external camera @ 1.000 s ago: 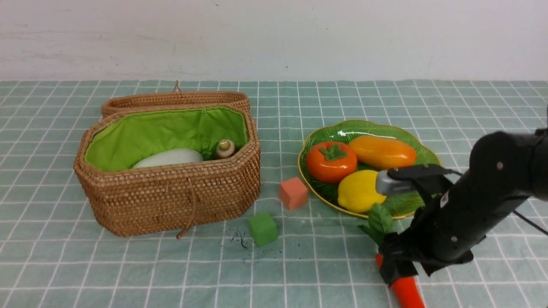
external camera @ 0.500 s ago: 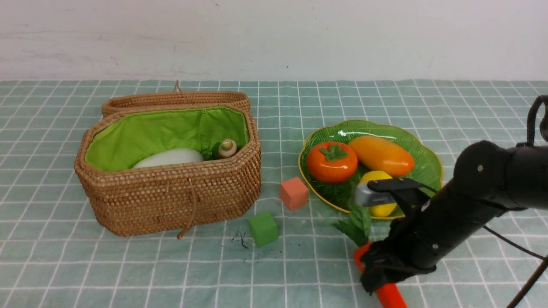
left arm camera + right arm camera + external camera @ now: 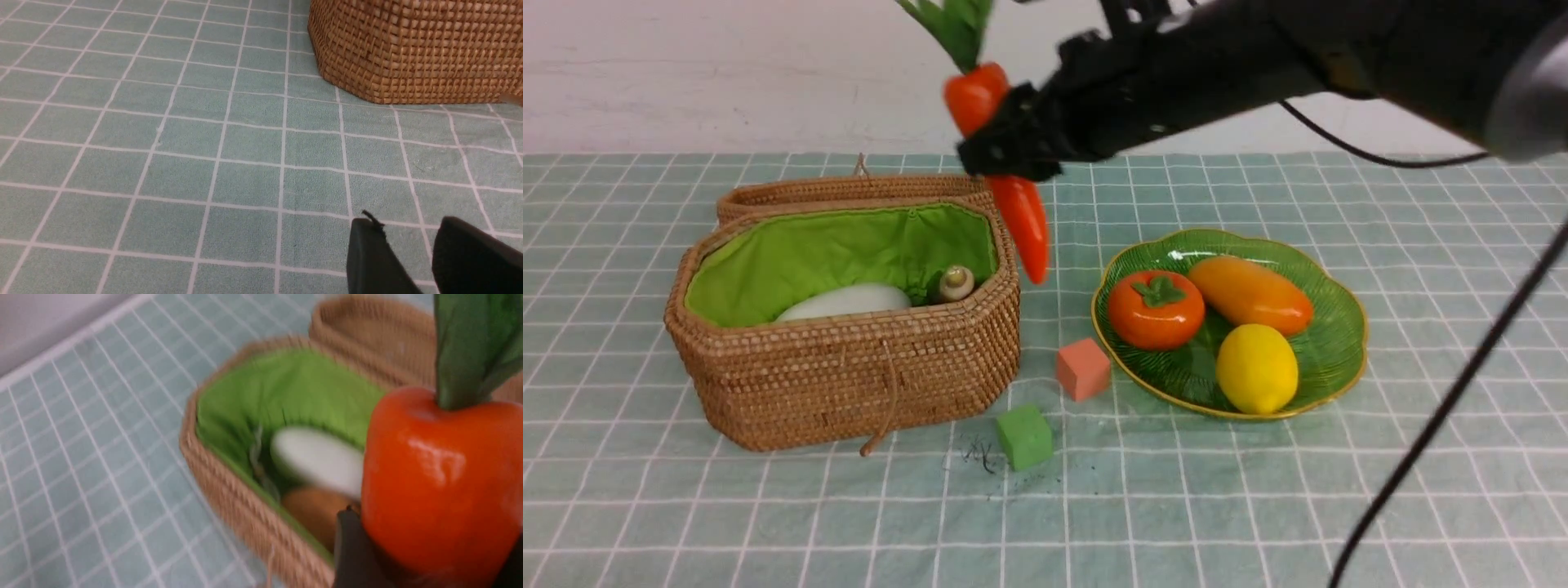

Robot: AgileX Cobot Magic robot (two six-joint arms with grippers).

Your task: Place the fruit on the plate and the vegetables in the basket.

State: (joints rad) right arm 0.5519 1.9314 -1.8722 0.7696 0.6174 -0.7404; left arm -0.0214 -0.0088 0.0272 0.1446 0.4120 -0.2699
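Note:
My right gripper (image 3: 1013, 155) is shut on the orange carrot (image 3: 1023, 214) and holds it high in the air, tip down and green leaves up, over the right end of the wicker basket (image 3: 849, 376). In the right wrist view the carrot (image 3: 437, 477) fills the space between the gripper's (image 3: 433, 559) fingers, above the basket (image 3: 245, 522). Inside lie the white radish (image 3: 845, 300) and a brown potato (image 3: 314, 510). The green plate (image 3: 1327, 343) holds the persimmon (image 3: 1156, 309), mango (image 3: 1250, 296) and lemon (image 3: 1256, 367). My left gripper (image 3: 408, 224) hovers open over the cloth near the basket (image 3: 408, 49), holding nothing.
A salmon-pink cube (image 3: 1083, 369) and a green cube (image 3: 1024, 437) sit on the cloth between basket and plate. The basket lid (image 3: 858, 192) lies open behind it. A black cable (image 3: 1445, 425) hangs across the right front.
The right arm has lifted the carrot from the cloth at the front right, up and to the left, to above the basket's right end. The lemon now shows fully.

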